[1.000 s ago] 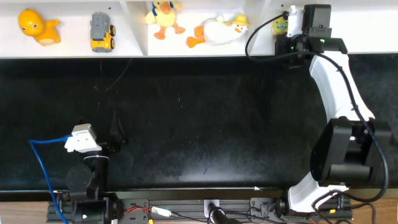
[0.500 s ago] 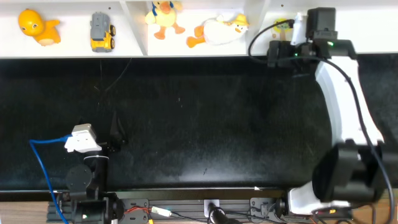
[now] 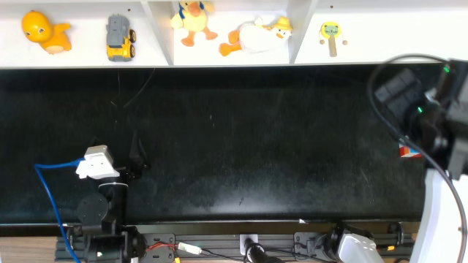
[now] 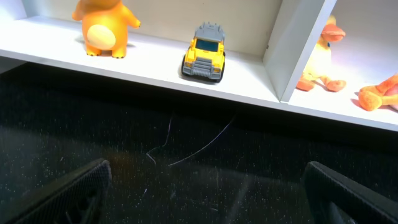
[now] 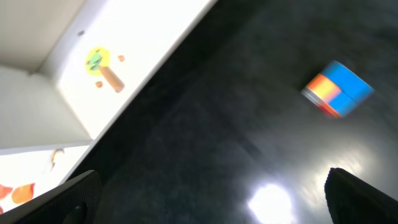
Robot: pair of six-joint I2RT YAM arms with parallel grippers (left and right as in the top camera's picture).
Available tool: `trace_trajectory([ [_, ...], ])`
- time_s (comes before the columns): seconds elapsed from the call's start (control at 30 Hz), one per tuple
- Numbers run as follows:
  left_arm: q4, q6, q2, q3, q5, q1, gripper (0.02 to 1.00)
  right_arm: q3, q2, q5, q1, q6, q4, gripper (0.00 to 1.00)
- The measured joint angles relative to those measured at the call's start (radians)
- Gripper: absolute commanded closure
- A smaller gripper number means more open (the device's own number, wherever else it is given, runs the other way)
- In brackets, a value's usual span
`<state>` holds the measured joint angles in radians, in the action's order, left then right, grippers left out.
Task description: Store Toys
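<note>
A white shelf (image 3: 234,58) along the table's far edge holds an orange dinosaur-like figure, a yellow truck (image 3: 120,38), two plush ducks (image 3: 193,20) (image 3: 257,35) and a small yellow-green rattle toy (image 3: 331,34) in the rightmost compartment. A blue, orange and red cube (image 5: 337,89) lies on the black mat at the right, partly under my right arm (image 3: 407,151). My right gripper (image 5: 211,211) hangs open and empty, high above the mat between the rattle (image 5: 102,68) and the cube. My left gripper (image 4: 211,205) is open and empty, low over the mat, facing the truck (image 4: 205,53).
White dividers (image 3: 161,22) split the shelf into compartments. A black mat (image 3: 241,139) covers the table. The left arm's base with a blue cable (image 3: 55,183) sits at the near left; the right arm (image 3: 439,131) rises at the right edge.
My right gripper has drawn back from the shelf's right compartment, leaving the rattle toy there, and swung toward the near right and upward. The left arm has not moved.
</note>
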<state>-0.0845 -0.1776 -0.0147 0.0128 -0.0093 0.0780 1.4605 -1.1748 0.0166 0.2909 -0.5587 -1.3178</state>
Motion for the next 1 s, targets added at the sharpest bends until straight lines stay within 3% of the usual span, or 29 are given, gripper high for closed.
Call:
trace_trajectory([
  [0.2, 0.0, 0.0, 0.0, 0.0, 0.0, 0.0, 0.02, 0.0, 0.021, 0.034, 0.169, -0.066, -0.091, 0.003],
  [0.37, 0.0, 0.0, 0.0, 0.0, 0.0, 0.0, 0.023, 0.0, -0.086, 0.037, 0.357, -0.05, -0.098, 0.001],
  [0.53, 0.0, 0.0, 0.0, 0.0, 0.0, 0.0, 0.02, 0.0, -0.23, 0.04, 0.476, -0.023, -0.069, 0.005],
  [1.0, 0.0, 0.0, 0.0, 0.0, 0.0, 0.0, 0.02, -0.128, -0.423, 0.04, 0.508, -0.026, 0.177, 0.005],
])
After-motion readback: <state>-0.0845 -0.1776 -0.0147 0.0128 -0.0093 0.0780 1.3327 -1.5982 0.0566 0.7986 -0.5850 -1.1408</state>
